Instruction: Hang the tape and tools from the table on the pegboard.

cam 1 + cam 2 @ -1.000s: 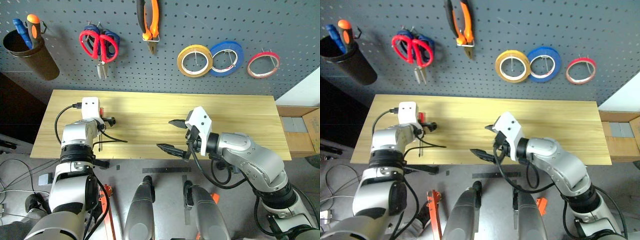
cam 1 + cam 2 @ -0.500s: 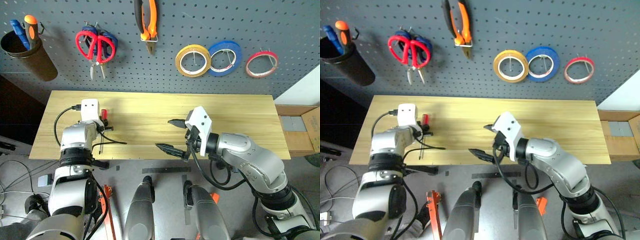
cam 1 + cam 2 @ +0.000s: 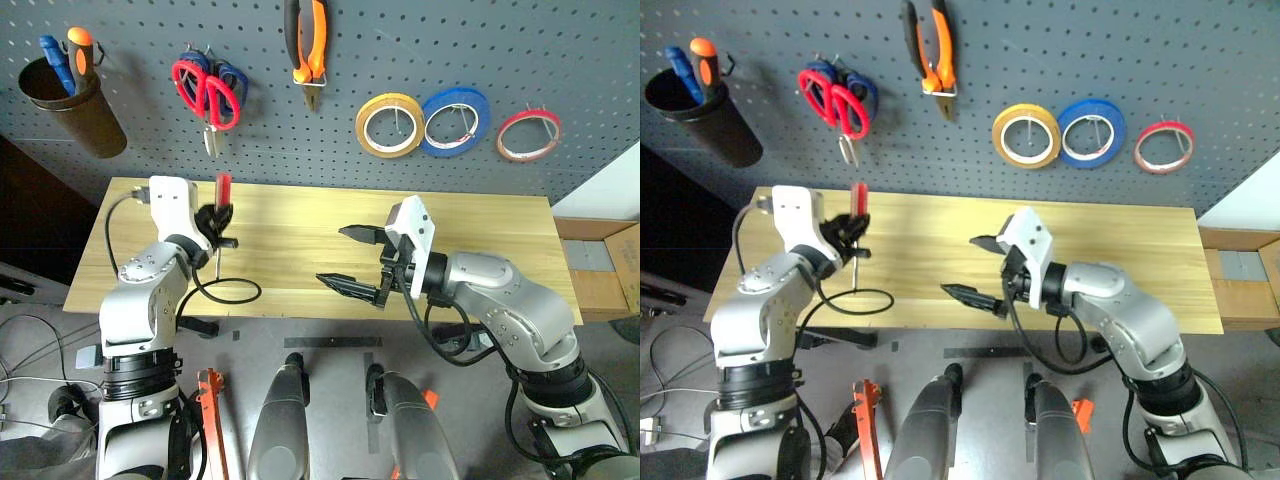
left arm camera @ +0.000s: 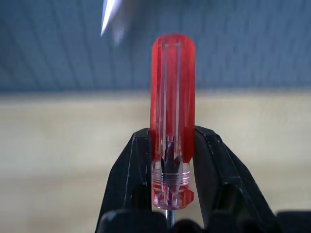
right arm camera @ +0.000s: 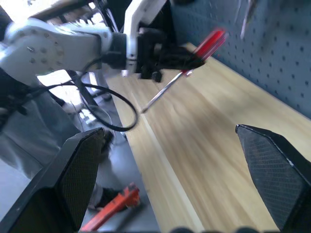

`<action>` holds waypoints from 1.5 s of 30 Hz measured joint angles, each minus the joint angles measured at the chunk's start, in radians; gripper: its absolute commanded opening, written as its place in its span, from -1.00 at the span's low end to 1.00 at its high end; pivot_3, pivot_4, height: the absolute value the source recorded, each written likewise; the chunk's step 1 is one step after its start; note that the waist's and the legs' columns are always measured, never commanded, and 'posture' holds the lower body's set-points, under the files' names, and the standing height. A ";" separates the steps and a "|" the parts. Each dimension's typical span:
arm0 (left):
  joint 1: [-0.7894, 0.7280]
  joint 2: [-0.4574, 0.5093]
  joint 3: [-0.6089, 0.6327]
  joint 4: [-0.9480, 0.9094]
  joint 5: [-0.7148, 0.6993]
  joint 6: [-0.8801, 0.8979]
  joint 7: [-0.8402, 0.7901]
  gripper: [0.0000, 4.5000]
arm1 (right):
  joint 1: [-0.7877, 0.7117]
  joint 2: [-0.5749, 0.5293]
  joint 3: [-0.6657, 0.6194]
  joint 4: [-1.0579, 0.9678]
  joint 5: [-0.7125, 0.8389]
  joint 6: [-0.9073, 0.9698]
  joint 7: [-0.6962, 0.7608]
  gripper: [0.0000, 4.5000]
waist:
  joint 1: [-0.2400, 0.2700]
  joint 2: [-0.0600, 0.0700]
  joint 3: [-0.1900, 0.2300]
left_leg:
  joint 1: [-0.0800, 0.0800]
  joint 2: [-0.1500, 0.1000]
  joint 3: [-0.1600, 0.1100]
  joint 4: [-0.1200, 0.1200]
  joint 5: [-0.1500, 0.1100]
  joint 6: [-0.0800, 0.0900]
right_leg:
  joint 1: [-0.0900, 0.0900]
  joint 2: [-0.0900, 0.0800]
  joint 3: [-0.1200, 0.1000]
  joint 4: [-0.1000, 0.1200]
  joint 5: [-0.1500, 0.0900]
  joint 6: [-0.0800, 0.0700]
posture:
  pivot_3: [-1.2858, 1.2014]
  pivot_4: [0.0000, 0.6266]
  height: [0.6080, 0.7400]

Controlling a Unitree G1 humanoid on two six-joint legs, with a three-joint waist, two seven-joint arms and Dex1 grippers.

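Observation:
My left gripper (image 3: pixel 220 226) is shut on the slim red-handled screwdriver (image 3: pixel 222 190) and holds it above the left end of the table (image 3: pixel 480 215), handle up and steel shaft pointing down. The left wrist view shows the red handle (image 4: pixel 172 116) clamped between the two black fingers (image 4: pixel 131 174). My right gripper (image 3: pixel 335 256) hangs open over the middle of the table, pointing left, with nothing in it. On the pegboard (image 3: pixel 130 150) hang the red scissors (image 3: pixel 212 100), the orange-and-black pliers (image 3: pixel 305 70) and the red tape (image 3: pixel 503 143).
A dark cup (image 3: pixel 70 110) with a blue and an orange screwdriver hangs at the far left. Blue scissors (image 3: pixel 232 78) sit behind the red pair. Yellow (image 3: pixel 363 125) and blue (image 3: pixel 430 107) tape rolls hang beside the red ring. A black cable loop (image 3: pixel 228 295) lies near the table's front edge.
My left gripper shut on the screwdriver lying on the table, then lifted it and tipped it upright toward the pegboard. The right gripper has stayed open and roughly in place.

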 measured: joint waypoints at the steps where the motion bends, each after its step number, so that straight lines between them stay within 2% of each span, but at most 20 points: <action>1: -0.023 -0.001 0.000 0.016 0.001 -0.034 0.001 -0.63 | -0.021 0.010 -0.012 0.018 0.011 -0.009 0.010 1.00 | 0.002 -0.002 -0.008 | 0.000 0.000 0.000 0.000 0.000 0.000 | 0.000 0.000 -0.001 -0.001 0.000 0.000 | 0.19 -0.26 1.00; 6: -0.100 -0.002 -0.010 0.068 0.004 -0.156 -0.004 -0.63 | -0.126 0.054 -0.080 0.085 0.058 -0.052 0.037 1.00 | 0.007 -0.009 -0.057 | 0.000 0.000 0.000 -0.002 0.000 0.000 | 0.003 0.000 -0.002 -0.007 0.005 -0.004 | 0.20 -0.47 1.00; 10: -0.105 0.014 -0.010 0.097 -0.001 -0.197 -0.035 -0.63 | -0.165 0.057 -0.088 0.153 0.058 -0.106 0.073 1.00 | 0.009 -0.010 -0.091 | 0.005 0.000 0.000 -0.003 0.000 0.000 | 0.012 0.001 -0.003 -0.016 0.009 -0.004 | 0.24 -0.53 1.00; 14: -0.036 0.084 0.009 0.074 -0.026 -0.223 -0.118 -0.63 | -0.175 0.056 -0.085 0.217 0.033 -0.155 0.110 1.00 | 0.010 -0.011 -0.102 | 0.014 0.001 0.003 -0.006 -0.001 0.000 | 0.018 0.001 -0.002 -0.017 0.010 -0.006 | 0.26 -0.55 1.00; 20: 0.052 0.102 0.038 0.046 -0.036 -0.319 -0.137 -0.63 | -0.191 0.067 -0.084 0.269 0.013 -0.203 0.143 1.00 | 0.035 -0.011 -0.118 | 0.016 0.003 0.004 -0.006 -0.004 -0.005 | 0.018 0.001 -0.003 -0.015 0.010 -0.007 | 0.27 -0.54 1.00; 23: 0.039 0.095 0.060 0.053 -0.037 -0.364 -0.106 -0.63 | -0.199 0.070 -0.081 0.286 -0.004 -0.214 0.154 1.00 | 0.047 -0.012 -0.118 | 0.016 0.003 0.004 -0.006 -0.004 -0.006 | 0.018 0.001 -0.003 -0.016 0.011 -0.008 | 0.27 -0.56 1.00; 27: -0.084 0.119 0.137 0.120 -0.043 -0.417 -0.037 -0.63 | -0.200 0.073 -0.079 0.301 -0.014 -0.216 0.165 1.00 | 0.068 -0.012 -0.121 | 0.016 0.004 0.004 -0.005 -0.004 -0.006 | 0.019 0.003 -0.004 -0.016 0.012 -0.006 | 0.27 -0.60 1.00; 33: -0.331 0.187 0.146 0.346 -0.016 -0.566 -0.028 -0.63 | -0.203 0.079 -0.078 0.301 -0.018 -0.218 0.166 1.00 | 0.089 -0.013 -0.147 | 0.016 0.004 0.006 -0.004 -0.003 -0.005 | 0.020 0.003 -0.004 -0.018 0.015 -0.010 | 0.25 -0.70 1.00; 37: -0.486 0.186 0.123 0.565 0.021 -0.709 -0.022 -0.63 | -0.203 0.082 -0.074 0.298 -0.025 -0.218 0.161 1.00 | 0.095 -0.013 -0.171 | 0.016 0.004 0.006 -0.004 -0.004 -0.006 | 0.021 0.003 -0.005 -0.018 0.015 -0.010 | 0.24 -0.71 1.00; 45: -0.680 0.183 0.052 1.012 0.118 -0.962 0.014 -0.63 | -0.191 0.080 -0.068 0.266 -0.049 -0.218 0.137 1.00 | 0.093 -0.013 -0.189 | 0.018 0.005 0.007 -0.004 -0.004 -0.006 | 0.022 0.003 -0.006 -0.017 0.016 -0.008 | 0.19 -0.73 1.00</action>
